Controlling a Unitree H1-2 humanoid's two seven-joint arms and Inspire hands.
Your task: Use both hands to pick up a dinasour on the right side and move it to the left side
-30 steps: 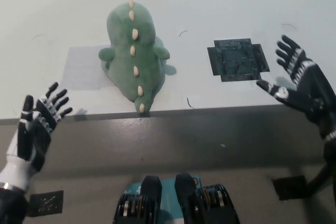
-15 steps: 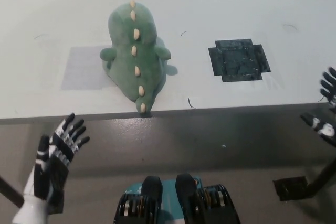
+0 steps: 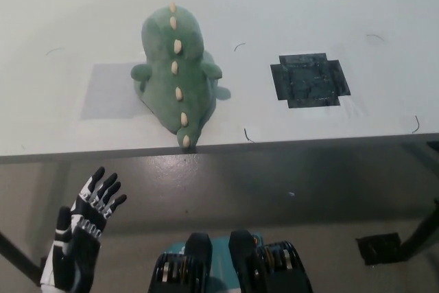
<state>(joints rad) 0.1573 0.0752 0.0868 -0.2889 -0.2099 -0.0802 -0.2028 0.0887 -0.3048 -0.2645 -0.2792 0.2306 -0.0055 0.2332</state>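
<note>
A green plush dinosaur [image 3: 175, 80] with cream spikes down its back lies on the white table [image 3: 288, 5], its tail tip at the front edge. It rests beside a pale grey patch [image 3: 108, 90] on its left. My left hand [image 3: 81, 239] is open with fingers spread, low at the bottom left, below the table edge and well away from the toy. My right hand is out of the picture.
A dark square patch [image 3: 309, 79] lies on the table right of the dinosaur. The table's front edge [image 3: 274, 143] runs across the middle of the picture, with dark floor below. A small dark patch [image 3: 377, 246] lies on the floor at the lower right.
Both hands have moved away from the table: the left hand drew back at the bottom left, and the right hand slid out of the picture on the right. The dinosaur has not moved.
</note>
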